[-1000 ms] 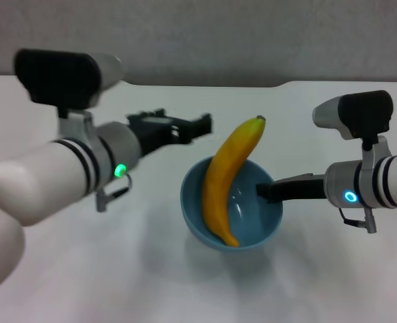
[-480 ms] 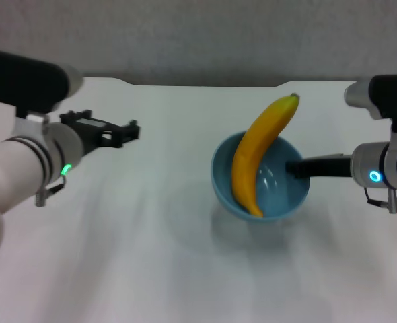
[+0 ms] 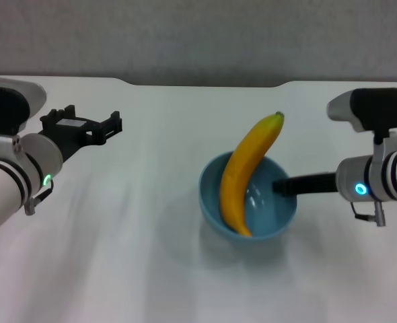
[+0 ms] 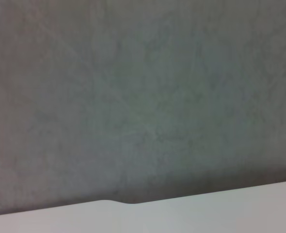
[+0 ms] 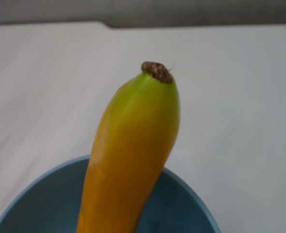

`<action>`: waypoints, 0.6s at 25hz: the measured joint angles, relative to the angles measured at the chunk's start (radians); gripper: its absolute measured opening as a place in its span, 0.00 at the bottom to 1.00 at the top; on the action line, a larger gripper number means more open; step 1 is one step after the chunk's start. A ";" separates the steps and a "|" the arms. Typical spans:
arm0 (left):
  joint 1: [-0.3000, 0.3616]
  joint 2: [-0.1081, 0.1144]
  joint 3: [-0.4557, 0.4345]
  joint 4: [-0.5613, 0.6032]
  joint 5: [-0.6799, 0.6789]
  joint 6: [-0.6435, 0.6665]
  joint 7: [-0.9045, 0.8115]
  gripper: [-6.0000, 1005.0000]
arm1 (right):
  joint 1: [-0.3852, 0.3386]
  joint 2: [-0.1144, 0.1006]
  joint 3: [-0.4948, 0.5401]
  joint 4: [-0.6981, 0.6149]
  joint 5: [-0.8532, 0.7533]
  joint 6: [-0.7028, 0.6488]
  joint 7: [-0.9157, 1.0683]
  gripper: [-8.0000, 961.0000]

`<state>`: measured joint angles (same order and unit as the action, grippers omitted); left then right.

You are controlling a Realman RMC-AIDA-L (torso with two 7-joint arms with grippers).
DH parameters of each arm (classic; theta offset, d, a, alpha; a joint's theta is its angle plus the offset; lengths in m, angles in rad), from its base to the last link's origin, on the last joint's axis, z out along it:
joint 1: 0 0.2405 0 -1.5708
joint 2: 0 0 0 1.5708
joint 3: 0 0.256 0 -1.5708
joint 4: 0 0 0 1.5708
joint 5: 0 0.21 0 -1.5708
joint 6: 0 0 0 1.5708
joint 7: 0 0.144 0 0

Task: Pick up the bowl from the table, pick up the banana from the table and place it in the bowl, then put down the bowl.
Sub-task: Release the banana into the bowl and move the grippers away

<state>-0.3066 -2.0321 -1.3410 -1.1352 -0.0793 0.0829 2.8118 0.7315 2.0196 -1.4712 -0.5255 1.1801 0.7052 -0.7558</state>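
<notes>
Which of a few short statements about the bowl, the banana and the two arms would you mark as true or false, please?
1. The banana lies in the bowl, its stem end sticking out past the far rim. True.
2. The left pincer grips the bowl. False: it is off to the left, apart from the bowl and holding nothing.
3. The right pincer reaches the bowl at the rim on its right side. True.
4. The bowl is red. False: it is light blue.
5. The banana lies flat on the table. False: it rests in the bowl, leaning on its rim.
</notes>
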 joint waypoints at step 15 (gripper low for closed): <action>0.042 0.000 0.046 -0.046 0.001 -0.005 0.000 0.90 | -0.022 -0.003 -0.019 0.000 0.009 0.103 0.011 0.08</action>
<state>-0.2641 -2.0325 -1.2954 -1.1812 -0.0786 0.0775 2.8119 0.7093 2.0161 -1.4899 -0.5253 1.1890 0.8085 -0.7448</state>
